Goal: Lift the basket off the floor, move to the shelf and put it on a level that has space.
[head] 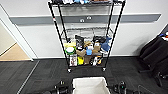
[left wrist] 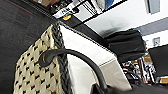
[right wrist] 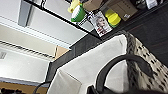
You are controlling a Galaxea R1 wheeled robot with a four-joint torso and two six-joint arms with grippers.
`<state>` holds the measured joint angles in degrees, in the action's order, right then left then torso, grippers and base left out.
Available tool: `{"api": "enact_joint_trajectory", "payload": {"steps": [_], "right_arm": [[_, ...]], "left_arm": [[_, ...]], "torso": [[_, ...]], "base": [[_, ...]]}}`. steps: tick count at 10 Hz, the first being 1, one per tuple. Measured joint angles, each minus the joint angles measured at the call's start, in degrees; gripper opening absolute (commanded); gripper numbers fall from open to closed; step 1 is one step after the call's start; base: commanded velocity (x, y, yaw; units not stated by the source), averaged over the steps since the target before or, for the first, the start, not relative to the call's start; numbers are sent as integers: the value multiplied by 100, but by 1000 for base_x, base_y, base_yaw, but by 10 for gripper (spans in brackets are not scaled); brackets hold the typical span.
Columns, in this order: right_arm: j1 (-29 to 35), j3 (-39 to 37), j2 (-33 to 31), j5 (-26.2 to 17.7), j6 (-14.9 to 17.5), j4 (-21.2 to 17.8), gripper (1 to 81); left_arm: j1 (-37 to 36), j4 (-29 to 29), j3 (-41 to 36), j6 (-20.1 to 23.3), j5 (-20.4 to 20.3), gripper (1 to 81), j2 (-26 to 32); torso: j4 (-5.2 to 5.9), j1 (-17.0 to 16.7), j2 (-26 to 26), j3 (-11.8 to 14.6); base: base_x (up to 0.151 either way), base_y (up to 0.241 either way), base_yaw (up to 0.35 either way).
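The basket (head: pixel 90 85) is at the bottom middle of the head view, its off-white lining facing up, between my two grippers. My left gripper (head: pixel 62 88) is at its left end and my right gripper (head: pixel 120 88) at its right end. In the left wrist view the basket (left wrist: pixel 37 75) shows its beige patterned side, and a dark curved handle (left wrist: pixel 75 53) runs down into my gripper. The right wrist view shows the basket (right wrist: pixel 87 65) with its other handle (right wrist: pixel 120 60) held the same way. The shelf (head: pixel 58 32) stands straight ahead on the dark floor (head: pixel 37 72). Its level (head: pixel 87 29) second from the top looks full.
The shelf's lower tiers (head: pixel 85 50) are packed with boxes, bottles and bags, and things sit on the top tier (head: pixel 82 2). A doorway with tan wooden flooring (head: pixel 15 53) opens at the left. A table draped in black cloth (head: pixel 155 55) stands at the right, against the white wall.
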<state>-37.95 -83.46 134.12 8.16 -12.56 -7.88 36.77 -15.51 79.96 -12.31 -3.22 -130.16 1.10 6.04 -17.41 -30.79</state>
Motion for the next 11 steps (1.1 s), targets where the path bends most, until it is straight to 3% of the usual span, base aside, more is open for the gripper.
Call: {"api": "enact_joint_trajectory", "payload": {"steps": [4, 7, 11], "right_arm": [[-160, -33, 15, -108, -4, 5, 10], [-188, -69, 30, -124, -1, 5, 10], [-332, -69, 33, -124, -1, 16, 10]], "left_arm": [[135, 0, 0, -2, 35, 10, 34], [323, 0, 0, 0, -22, 10, 52], [361, 0, 0, 0, -17, 10, 85]], "torso": [[0, -474, 759, 603], [0, -531, 881, 988], [0, -546, 883, 1078]], "base": [[0, 0, 0], [0, 0, 0], [0, 0, 0]]}}
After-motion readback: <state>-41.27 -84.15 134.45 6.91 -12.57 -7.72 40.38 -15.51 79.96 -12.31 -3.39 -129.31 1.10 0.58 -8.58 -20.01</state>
